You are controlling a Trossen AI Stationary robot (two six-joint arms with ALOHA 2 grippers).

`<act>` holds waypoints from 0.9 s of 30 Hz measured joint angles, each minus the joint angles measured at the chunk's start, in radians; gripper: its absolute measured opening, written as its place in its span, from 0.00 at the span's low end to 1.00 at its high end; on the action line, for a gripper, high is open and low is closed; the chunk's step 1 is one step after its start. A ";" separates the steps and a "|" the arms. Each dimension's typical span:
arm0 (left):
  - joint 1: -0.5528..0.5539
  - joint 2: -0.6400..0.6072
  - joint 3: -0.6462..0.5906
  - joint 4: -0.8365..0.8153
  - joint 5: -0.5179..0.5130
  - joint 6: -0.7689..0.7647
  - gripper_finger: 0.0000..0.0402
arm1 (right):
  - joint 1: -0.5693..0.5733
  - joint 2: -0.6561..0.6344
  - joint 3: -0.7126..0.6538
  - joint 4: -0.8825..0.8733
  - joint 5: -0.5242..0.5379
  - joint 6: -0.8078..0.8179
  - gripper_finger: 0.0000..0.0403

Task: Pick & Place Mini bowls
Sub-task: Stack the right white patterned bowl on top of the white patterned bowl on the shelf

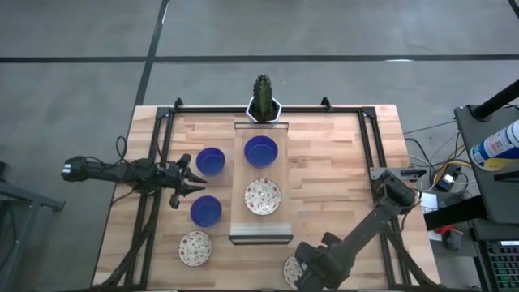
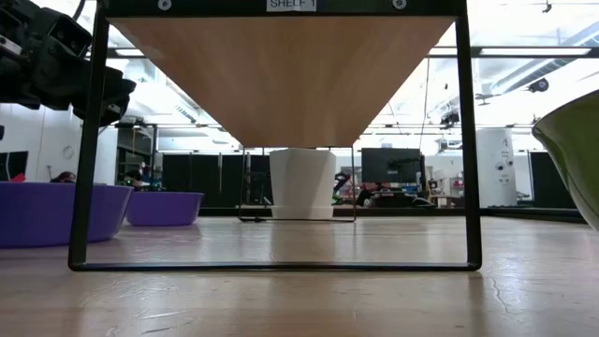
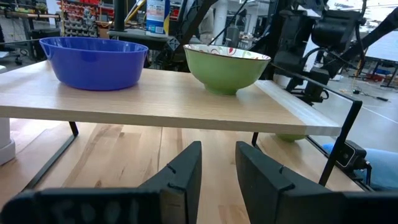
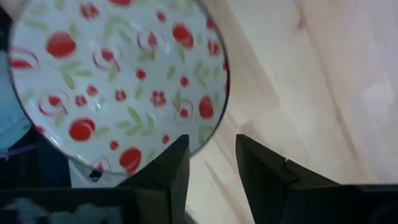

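Under right hand [image 4: 211,165] | speckled bowl [image 4: 118,81] (table's near edge) | fingers apart

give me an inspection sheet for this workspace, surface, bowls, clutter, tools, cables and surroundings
Surface: wooden table with a raised shelf at its centre.
Job's things: blue bowl and speckled bowl on the shelf; two blue bowls and speckled bowl on the table left of it; another speckled bowl at the near edge.
Clutter: cactus pot.
Tools: left tool open between the two blue bowls, empty; right tool open over that last bowl's rim.
Cables: bundle off the right edge.
Surroundings: concrete floor, equipment cart.
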 joint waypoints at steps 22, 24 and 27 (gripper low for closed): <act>0.000 0.000 0.000 0.001 0.000 0.000 0.26 | -0.009 -0.132 -0.154 0.052 0.040 -0.101 0.31; 0.000 0.000 0.000 0.001 0.000 0.000 0.26 | -0.009 -0.184 -0.227 0.139 0.050 -0.097 0.31; 0.000 0.000 0.000 0.003 -0.001 0.000 0.26 | -0.009 -0.287 -0.365 0.324 0.049 -0.062 0.31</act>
